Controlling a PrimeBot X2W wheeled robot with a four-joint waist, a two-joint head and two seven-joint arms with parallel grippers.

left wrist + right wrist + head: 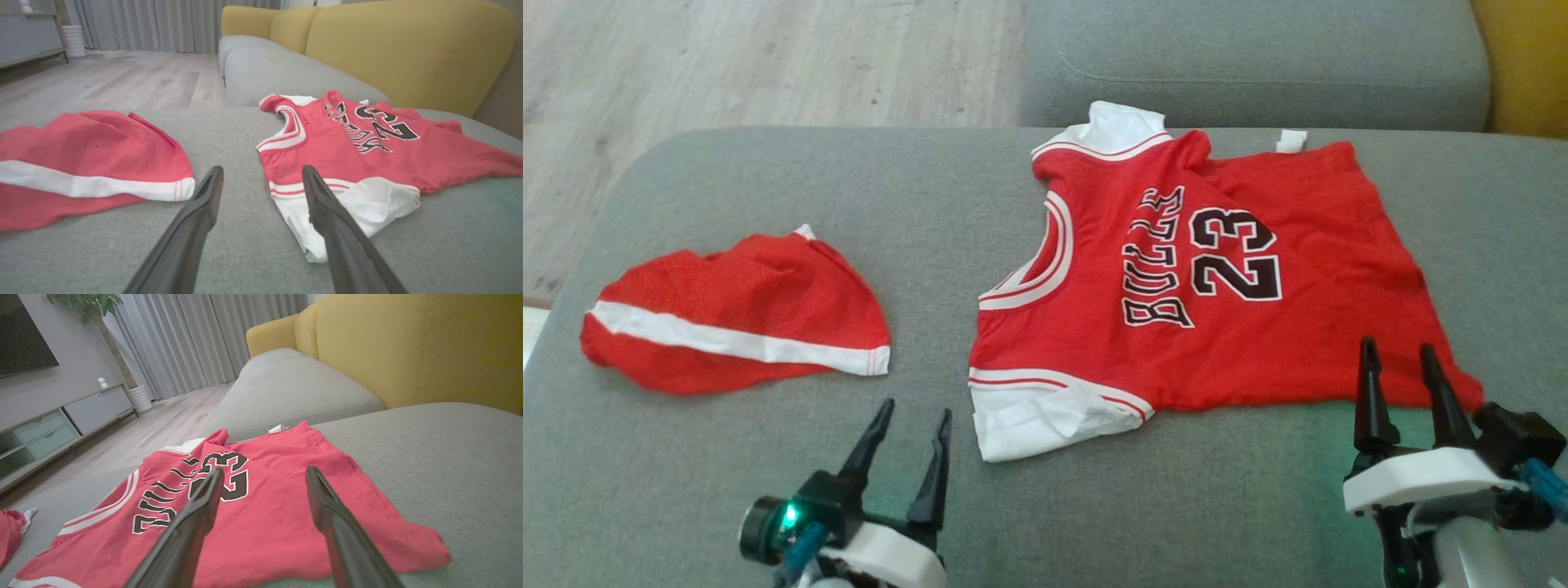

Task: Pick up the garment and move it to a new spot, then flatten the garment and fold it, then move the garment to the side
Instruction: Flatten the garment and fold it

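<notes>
The left gripper (pixel 916 407) and right gripper (pixel 1396 345) stand spread, holding nothing; right fingers (pixel 1370 384) hide some jersey (pixel 1298 343) hem; left wrist view crops the shorts (pixel 81 143)

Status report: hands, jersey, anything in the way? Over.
Left hand open, empty, near the jersey, by its white sleeve. Right hand open, empty, over its hem corner. It lies spread on the grey cushion, unfolded. Red shorts lie apart, not blocking.

Matt red cloth jersey (pixel 1307 343), grey woven sofa (pixel 931 196)
</notes>
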